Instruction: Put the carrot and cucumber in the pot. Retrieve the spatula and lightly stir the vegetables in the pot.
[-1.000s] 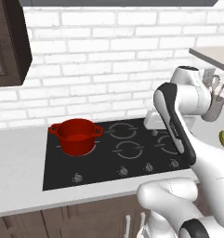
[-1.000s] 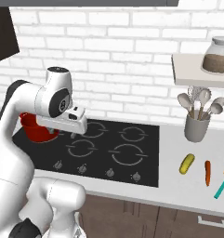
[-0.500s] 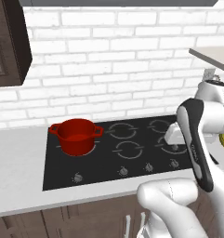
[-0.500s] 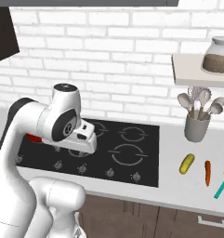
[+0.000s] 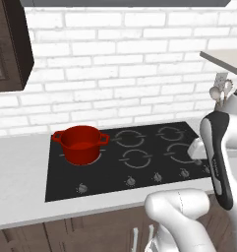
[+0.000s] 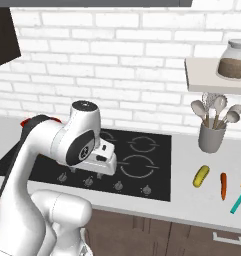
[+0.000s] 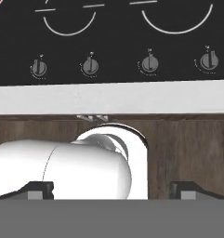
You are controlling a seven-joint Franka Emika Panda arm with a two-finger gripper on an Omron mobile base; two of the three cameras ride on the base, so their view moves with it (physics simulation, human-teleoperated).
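My end effector [image 6: 103,161] hangs high over the worktop's front edge, in front of the black cooktop [image 6: 142,172] and its knob row. In the hand view its two dark fingertips [image 7: 39,189] sit far apart at the bottom corners, so the jaws are spread wide with nothing between them. That view looks down on four cooktop knobs [image 7: 150,63], the pale worktop [image 7: 108,98] front edge and the brown cabinet front [image 7: 187,148] below.

The pot [image 5: 80,143] is on the left rear burner, upright, red, handles out to both sides; I can't make out anything inside it. It is well apart from my end effector.

The cucumber [image 6: 201,176] lies on the worktop right of the cooktop, in front of the grey utensil holder [image 6: 211,137]. The carrot [image 6: 223,185] lies just right of the cucumber, apart from it. The spatula [image 6: 239,195] lies right of the carrot at the picture edge, teal handle toward the front, tan end partly cut off.

A glass jar [image 6: 234,59] stands on the wall shelf [image 6: 212,81] above the holder.
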